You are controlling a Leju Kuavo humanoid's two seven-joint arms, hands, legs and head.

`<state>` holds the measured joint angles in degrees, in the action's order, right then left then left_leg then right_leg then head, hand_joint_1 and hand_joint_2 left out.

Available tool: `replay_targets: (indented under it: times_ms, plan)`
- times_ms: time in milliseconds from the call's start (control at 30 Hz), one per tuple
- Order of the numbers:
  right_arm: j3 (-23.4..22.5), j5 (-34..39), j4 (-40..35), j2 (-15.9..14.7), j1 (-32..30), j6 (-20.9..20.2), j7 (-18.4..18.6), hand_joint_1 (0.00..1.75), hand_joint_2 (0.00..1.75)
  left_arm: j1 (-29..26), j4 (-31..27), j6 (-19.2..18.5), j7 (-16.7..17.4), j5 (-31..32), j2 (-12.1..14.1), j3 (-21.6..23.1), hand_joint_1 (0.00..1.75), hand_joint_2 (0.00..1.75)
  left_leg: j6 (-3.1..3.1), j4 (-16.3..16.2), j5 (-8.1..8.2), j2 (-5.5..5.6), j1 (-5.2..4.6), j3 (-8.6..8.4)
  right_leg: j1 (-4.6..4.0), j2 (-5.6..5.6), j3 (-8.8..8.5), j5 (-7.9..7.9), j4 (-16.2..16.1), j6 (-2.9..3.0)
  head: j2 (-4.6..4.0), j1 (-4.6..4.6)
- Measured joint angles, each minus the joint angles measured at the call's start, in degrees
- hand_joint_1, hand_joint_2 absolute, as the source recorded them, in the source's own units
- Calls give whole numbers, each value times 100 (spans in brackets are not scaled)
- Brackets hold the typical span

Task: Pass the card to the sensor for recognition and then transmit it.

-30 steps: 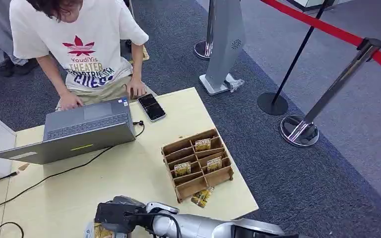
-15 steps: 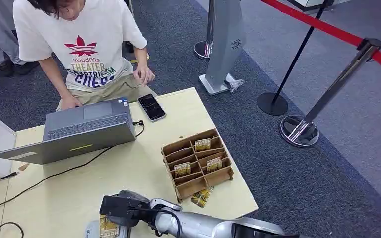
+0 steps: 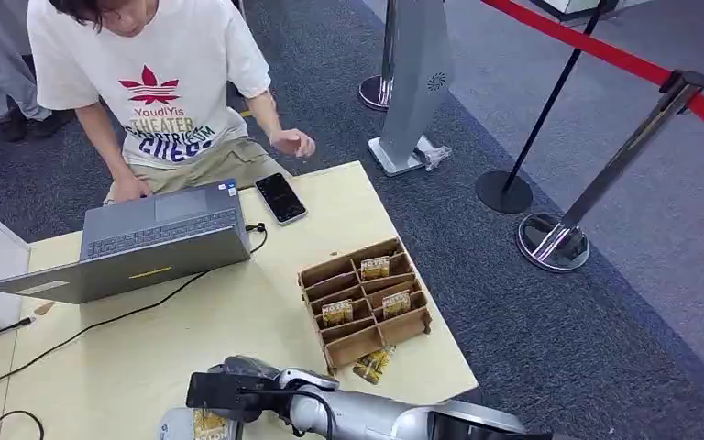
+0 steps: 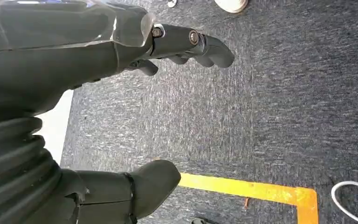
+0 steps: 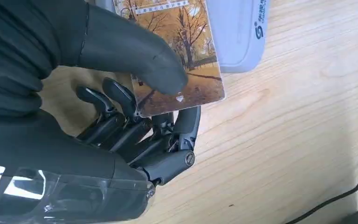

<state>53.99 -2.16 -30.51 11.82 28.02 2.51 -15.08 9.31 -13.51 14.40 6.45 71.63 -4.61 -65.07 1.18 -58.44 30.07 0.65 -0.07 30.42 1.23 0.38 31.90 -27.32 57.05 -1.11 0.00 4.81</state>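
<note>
right hand pinched the card over the sensor, thumb on top; a thin grip like that could've let it slip off onto the worktop.

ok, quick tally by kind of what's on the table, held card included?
laptop: 1
phone: 1
wooden organizer: 1
sensor: 1
card stacks in organizer: 3
loose card pile beside organizer: 1
card in right robot hand: 1
Total: 9
</note>
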Motion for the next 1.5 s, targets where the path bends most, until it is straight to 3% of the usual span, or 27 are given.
replay_targets:
  times_ms: [433,667,1167,1500]
  plan:
    - [-46,17,-52,-20,-66,135,-78,175,175,40,0,0,44,-48,0,232,0,175,0,0,0,-1,0,-2,0,2,-1,0,0,0,0,0]
    - [-223,149,-540,-112,-157,46,-125,175,175,38,0,15,28,-199,2,245,0,175,0,0,0,-2,0,-2,0,4,0,0,0,0,0,0]
    - [-815,883,-3487,-866,-517,-352,68,175,175,-131,0,140,-177,-682,57,243,0,175,0,-1,0,-2,-1,0,0,5,1,0,0,0,0,0]
    - [-1075,1169,-4906,-1082,-563,-260,-74,175,175,-350,0,197,-262,-962,55,118,0,175,0,-1,1,-2,0,2,0,7,3,0,0,0,0,0]
